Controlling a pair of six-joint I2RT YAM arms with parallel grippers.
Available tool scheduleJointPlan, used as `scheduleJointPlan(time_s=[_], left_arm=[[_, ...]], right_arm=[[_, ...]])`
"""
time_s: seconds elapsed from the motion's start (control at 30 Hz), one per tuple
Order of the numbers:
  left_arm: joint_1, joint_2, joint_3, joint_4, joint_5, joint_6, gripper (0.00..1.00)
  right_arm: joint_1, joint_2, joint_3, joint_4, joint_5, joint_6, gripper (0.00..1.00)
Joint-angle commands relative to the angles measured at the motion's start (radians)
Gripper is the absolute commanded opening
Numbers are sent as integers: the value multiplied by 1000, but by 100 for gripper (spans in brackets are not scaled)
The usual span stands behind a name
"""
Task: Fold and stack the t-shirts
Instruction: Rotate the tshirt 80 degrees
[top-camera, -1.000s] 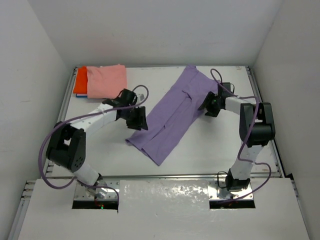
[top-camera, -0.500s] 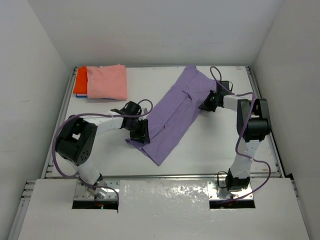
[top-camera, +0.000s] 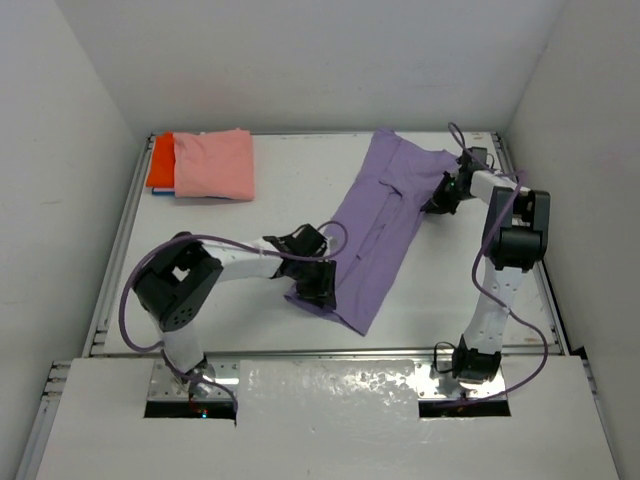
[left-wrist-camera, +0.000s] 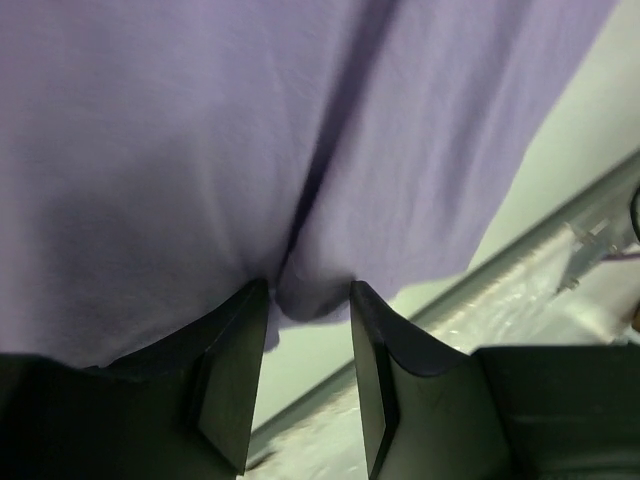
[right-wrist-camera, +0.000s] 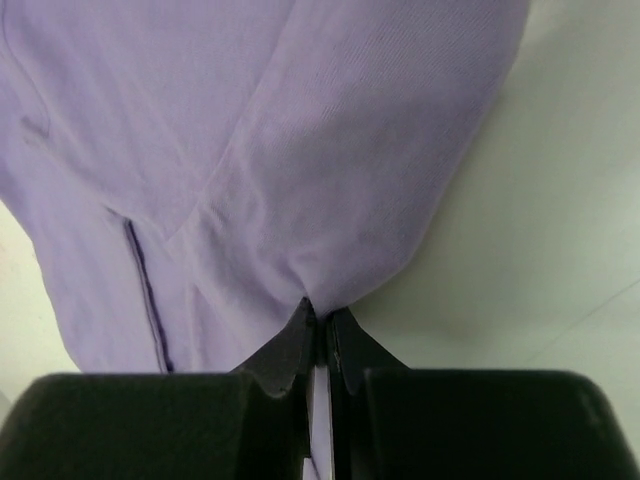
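Lavender shirt (top-camera: 385, 225): soft matte knit, folded lengthwise into a long diagonal strip, centre-right of the top view, flat on the white table (top-camera: 290, 180). Right gripper (right-wrist-camera: 320, 318) is pinched almost flat on the thin edge at the strip's upper-right end. Left gripper (left-wrist-camera: 308, 300) is part closed on a fat rolled fold at the lower-left end (cloth fills the gap). Salmon-pink shirt (top-camera: 213, 165) sits folded square over the orange-red shirt (top-camera: 160, 160), upper left.
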Motion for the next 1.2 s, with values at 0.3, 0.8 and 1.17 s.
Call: scheduleJointPlan(time_s=[0.3,0.8,1.17], left_arm=[[-245,113,214,119,60,-217,37],[117,-2,408,-243,-8,111,48],[182,-114,109,-170,26,176,52]], right_arm=[[-130,50,211,-185,-16,-148,25],[7,-531,-431,-151,7,-21,46],[140,-985,-887,-199,13,49,49]])
